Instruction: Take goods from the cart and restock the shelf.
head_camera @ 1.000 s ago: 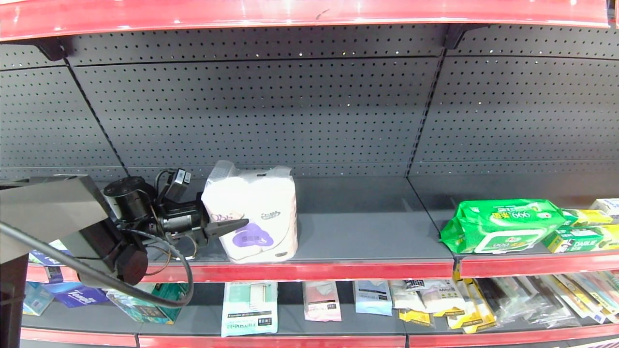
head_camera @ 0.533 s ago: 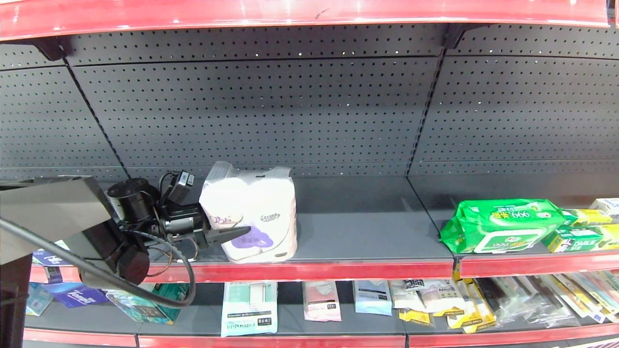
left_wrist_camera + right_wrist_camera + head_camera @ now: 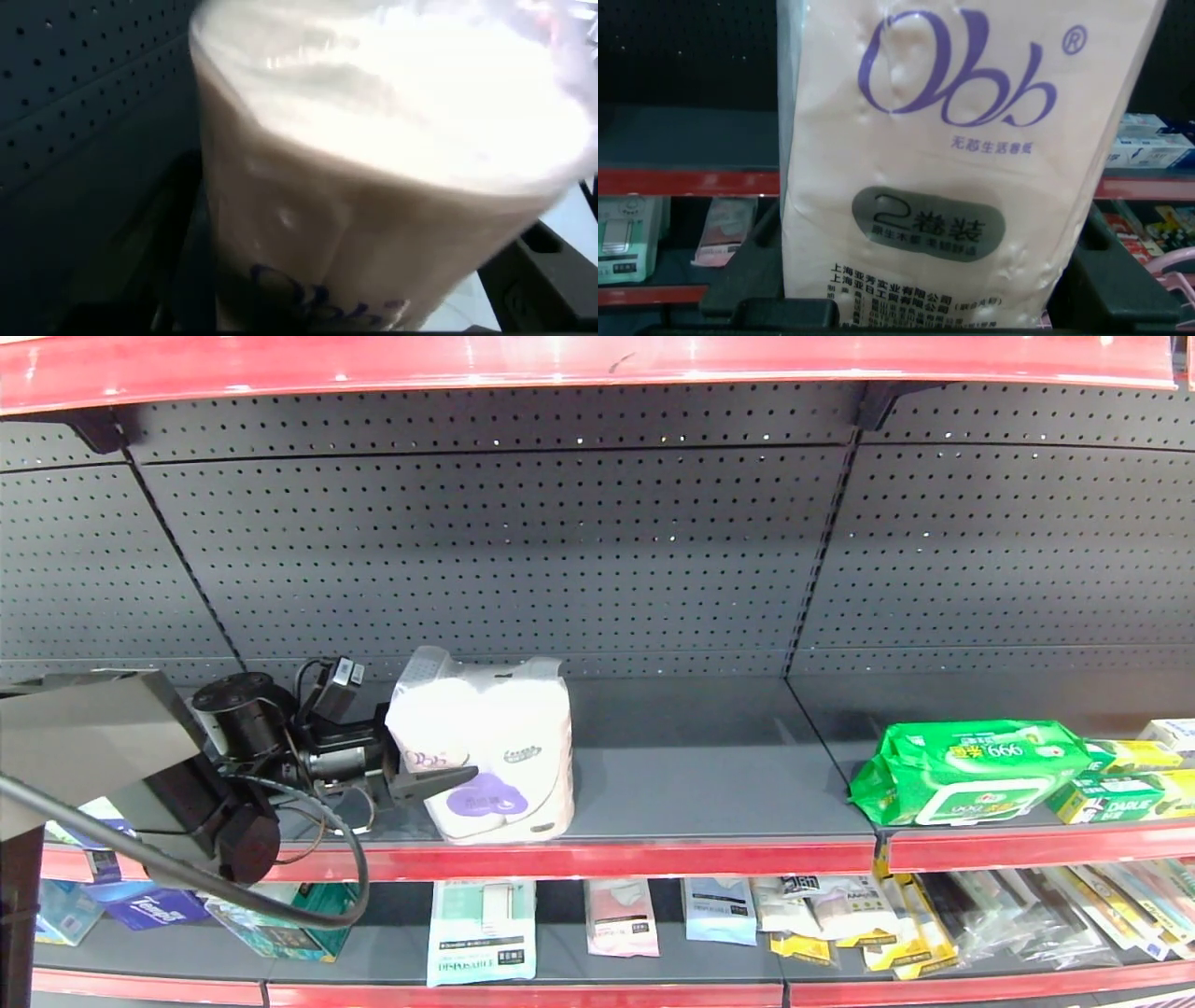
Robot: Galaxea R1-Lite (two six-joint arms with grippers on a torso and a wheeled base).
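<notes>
Plainly two white paper-roll packs by count. One, the shelf pack (image 3: 495, 747), stands upright near the front of the middle shelf (image 3: 700, 784), left of centre, its base on the board. The other, the second pack (image 3: 952, 140), sits in the right pincer (image 3: 929, 280); dark fingers (image 3: 738, 280) flank it on either side, clenched on it; red-edged shelves lie well behind it.

The left arm comes in roughly level from the left, just above the shelf's red lip. The left pincer (image 3: 448, 767) is letting go of the shelf pack low down; one finger (image 3: 439, 782) lies across the front face, the other is hidden behind the pack.

One green wipes pack (image 3: 971, 770) lies flat in the next bay to the right, well apart from the shelf pack; a few small boxes (image 3: 1111, 798) sit just beside its right end. Grey pegboard (image 3: 513, 551) backs both bays. The lower shelf carries a row of flat packets (image 3: 621, 915) below the shelf pack.
</notes>
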